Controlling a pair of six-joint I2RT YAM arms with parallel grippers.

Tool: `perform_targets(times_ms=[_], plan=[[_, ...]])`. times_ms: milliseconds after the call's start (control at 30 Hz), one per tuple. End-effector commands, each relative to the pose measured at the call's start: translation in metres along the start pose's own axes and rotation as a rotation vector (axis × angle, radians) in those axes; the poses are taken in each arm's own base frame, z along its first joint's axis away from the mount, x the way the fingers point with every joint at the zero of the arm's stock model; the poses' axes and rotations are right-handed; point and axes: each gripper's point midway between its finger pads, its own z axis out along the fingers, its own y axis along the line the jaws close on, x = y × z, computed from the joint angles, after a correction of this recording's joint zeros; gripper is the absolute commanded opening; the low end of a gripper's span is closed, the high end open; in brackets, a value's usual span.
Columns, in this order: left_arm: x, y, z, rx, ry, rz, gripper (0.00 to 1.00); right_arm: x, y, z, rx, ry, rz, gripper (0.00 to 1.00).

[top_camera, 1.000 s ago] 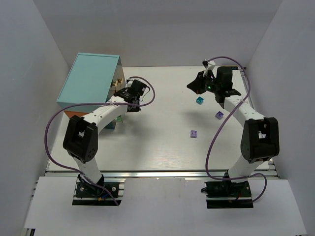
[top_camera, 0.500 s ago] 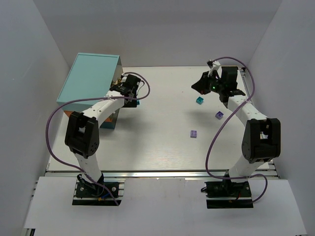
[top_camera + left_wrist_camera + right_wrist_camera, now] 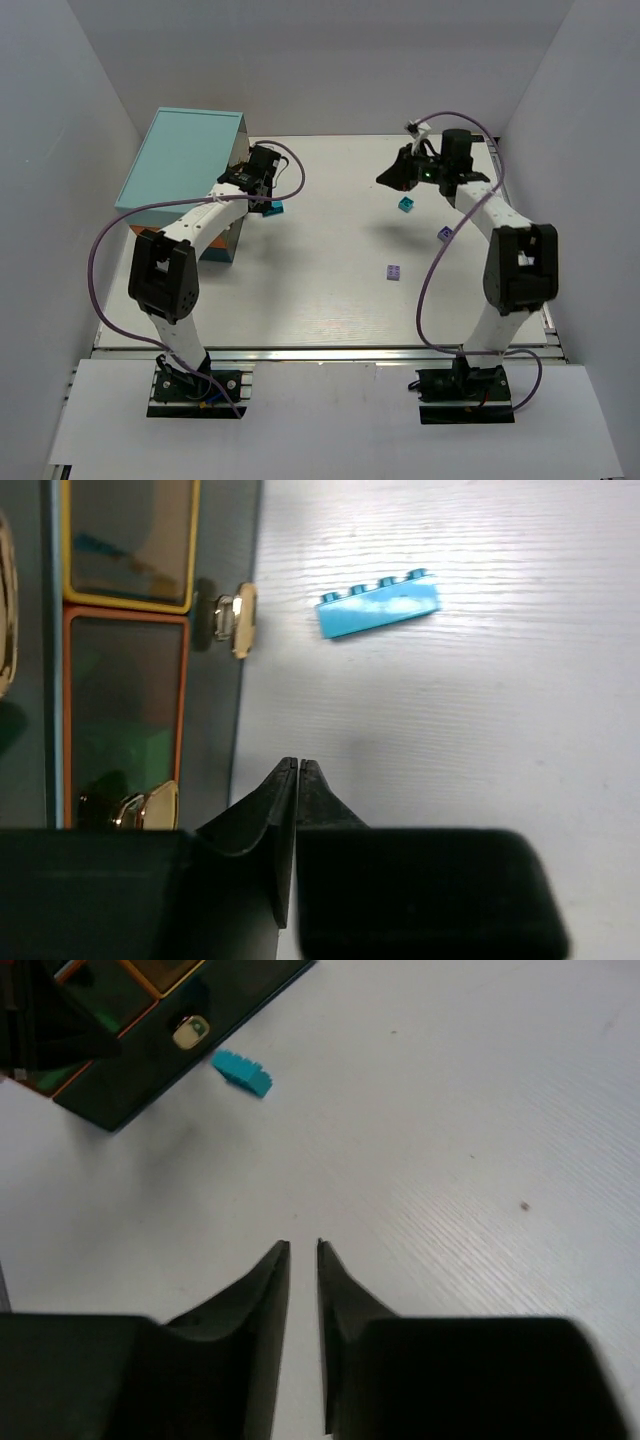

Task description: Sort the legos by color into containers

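The cabinet [image 3: 190, 160] with the light-teal top stands at the back left. My left gripper [image 3: 258, 180] is shut and empty, right at the cabinet's drawer front. In the left wrist view its tips [image 3: 298, 764] are pressed together beside an orange-framed drawer [image 3: 125, 710] holding green pieces. A yellow-framed drawer [image 3: 130, 540] is above it. A long cyan lego [image 3: 380, 605] lies on the table beside the drawers [image 3: 275, 208]. My right gripper [image 3: 393, 176] hovers at the back right, nearly shut and empty [image 3: 303, 1246]. A cyan lego [image 3: 407, 204] and two purple legos [image 3: 445, 234] [image 3: 396, 271] lie on the table.
White walls enclose the table on the left, back and right. Drawer knobs [image 3: 237, 620] [image 3: 150, 805] stick out from the cabinet front. The right wrist view shows the cabinet corner [image 3: 150, 1040] and the long cyan lego [image 3: 243, 1072] far ahead.
My left gripper has moved back along the cabinet front, and the long cyan lego now shows on the table beside it. My right gripper has stayed about where it was.
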Motion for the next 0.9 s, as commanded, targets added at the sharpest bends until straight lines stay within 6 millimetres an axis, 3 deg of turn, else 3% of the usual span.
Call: perform_targets(times_ms=[0, 33, 67, 133, 167, 267, 300, 367, 400, 433, 467, 500, 533, 633, 667, 867], plan=[[-0.042, -0.013, -0.04, 0.134, -0.136, -0.039, 0.14, 0.004, 0.021, 0.033, -0.21, 0.072, -0.012, 0.26], [-0.045, -0.016, -0.047, 0.162, -0.145, -0.049, 0.12, 0.011, 0.031, 0.047, -0.239, 0.117, 0.016, 0.29], [-0.046, -0.012, -0.049, 0.169, -0.145, -0.06, 0.11, 0.002, 0.026, 0.064, -0.25, 0.118, 0.018, 0.31], [-0.049, -0.014, -0.061, 0.207, -0.165, -0.081, 0.12, -0.003, 0.043, 0.092, -0.278, 0.136, 0.063, 0.36], [-0.05, -0.014, -0.064, 0.212, -0.171, -0.084, 0.2, -0.01, 0.058, 0.114, -0.314, 0.128, 0.108, 0.42], [-0.059, -0.009, -0.074, 0.205, -0.198, -0.099, 0.43, -0.02, 0.065, 0.146, -0.332, 0.068, 0.157, 0.51], [-0.071, -0.006, -0.083, 0.201, -0.219, -0.103, 0.54, -0.024, 0.084, 0.157, -0.366, 0.073, 0.258, 0.57], [-0.082, -0.002, -0.093, 0.19, -0.231, -0.1, 0.62, -0.022, 0.089, 0.18, -0.42, 0.042, 0.337, 0.63], [-0.099, 0.003, -0.107, 0.186, -0.27, -0.117, 0.63, -0.041, 0.096, 0.187, -0.446, 0.028, 0.421, 0.64], [-0.107, 0.006, -0.116, 0.183, -0.288, -0.127, 0.65, -0.045, 0.102, 0.198, -0.452, 0.034, 0.423, 0.65], [-0.111, 0.014, -0.127, 0.164, -0.304, -0.139, 0.66, -0.027, 0.095, 0.224, -0.416, 0.05, 0.414, 0.65], [-0.121, 0.019, -0.142, 0.166, -0.338, -0.168, 0.68, -0.045, 0.105, 0.229, -0.438, 0.01, 0.353, 0.66], [-0.123, 0.024, -0.15, 0.162, -0.35, -0.183, 0.71, -0.036, 0.12, 0.242, -0.462, 0.014, 0.352, 0.67], [-0.126, 0.044, -0.18, 0.155, -0.408, -0.254, 0.73, -0.028, 0.139, 0.256, -0.493, -0.029, 0.35, 0.71], [-0.126, 0.051, -0.195, 0.159, -0.432, -0.287, 0.74, -0.029, 0.141, 0.262, -0.483, -0.064, 0.344, 0.72], [-0.113, 0.062, -0.22, 0.183, -0.457, -0.34, 0.78, -0.028, 0.139, 0.291, -0.442, -0.156, 0.335, 0.79]])
